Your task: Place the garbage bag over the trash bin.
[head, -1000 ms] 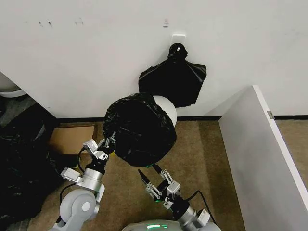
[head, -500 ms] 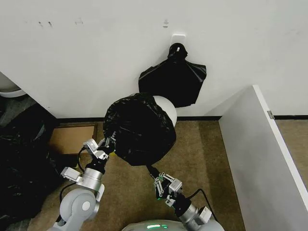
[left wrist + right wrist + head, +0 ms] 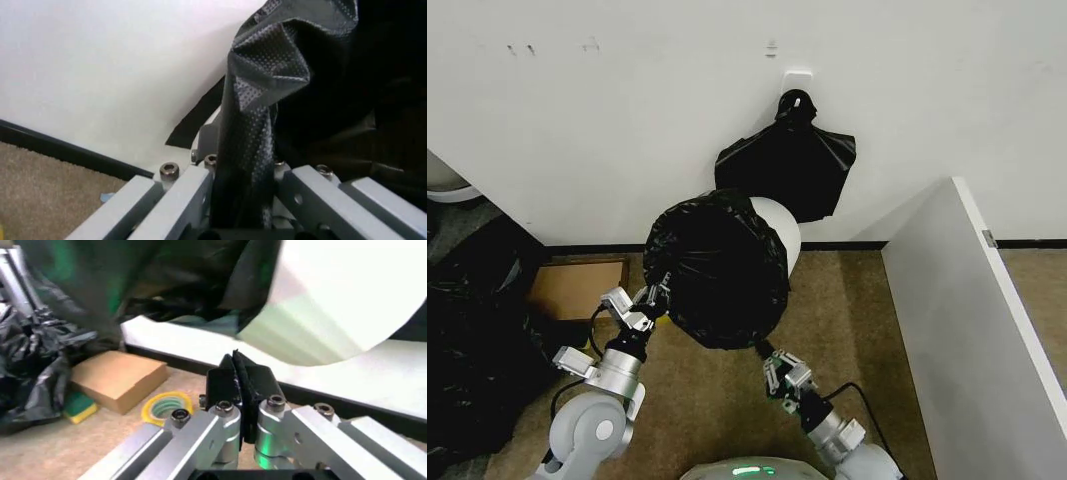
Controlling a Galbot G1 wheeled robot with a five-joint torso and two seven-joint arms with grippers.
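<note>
Head view shows the garbage bag (image 3: 717,270) already draped over most of the trash bin (image 3: 782,228), whose far side is bare, with the left gripper (image 3: 649,300) clenched on its edge and the right gripper (image 3: 770,359), jaws closed, just below it, so pulling it fully round remains.

Glossy black garbage bag (image 3: 717,270), finely dotted up close. White trash bin (image 3: 779,228) peeking out, cream-green in shade. Silver-grey left gripper (image 3: 649,299) and right gripper (image 3: 772,362). Yellow tape roll (image 3: 164,407), brown cardboard box (image 3: 117,378), tan speckled floor (image 3: 867,340), white wall (image 3: 627,110).
</note>
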